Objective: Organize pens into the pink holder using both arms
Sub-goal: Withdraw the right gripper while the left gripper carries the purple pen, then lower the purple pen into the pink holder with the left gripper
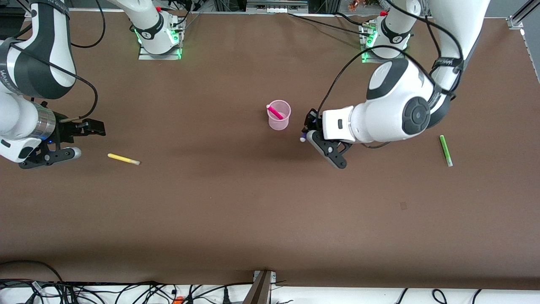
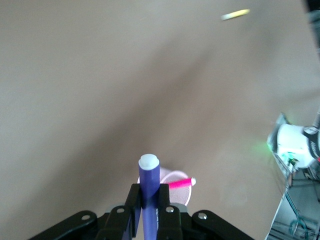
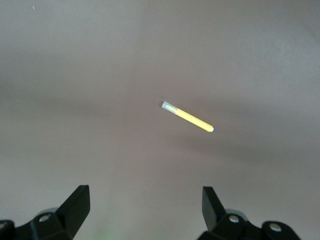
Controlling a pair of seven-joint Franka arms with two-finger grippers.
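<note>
Tabletop (image 1: 253, 211): brown, four pens in play. Left arm (image 1: 396, 109) is reached in toward the middle; right arm (image 1: 25, 84) waits at its own end.

Holder (image 1: 279, 115) stands upright mid-tabletop; pink pen (image 1: 275, 112) is already in it, leaning on the rim.

Left gripper (image 1: 310, 133) hangs just beside the holder, toward the left arm's end, jaws clamped on the purple pen (image 2: 148, 192). In the left wrist view the pen is held about upright, white tip clear of the jaws, holder rim partly hidden by it.

Right gripper (image 3: 145, 200) hovers over bare tabletop near the yellow pen (image 1: 123, 158), jaws spread wide, nothing held.

Green pen (image 1: 445, 150) lies flat toward the left arm's end, well apart from the holder.

Step in hand, as judged: purple pen into holder. To be done well:
- pen is centred over the mouth before any release, not over the rim
- the side free of the pink pen is favoured
- pen is kept near vertical and lowered partway in before jaws are opened
- holder looks light; side contact is avoided, else tipping is likely
</note>
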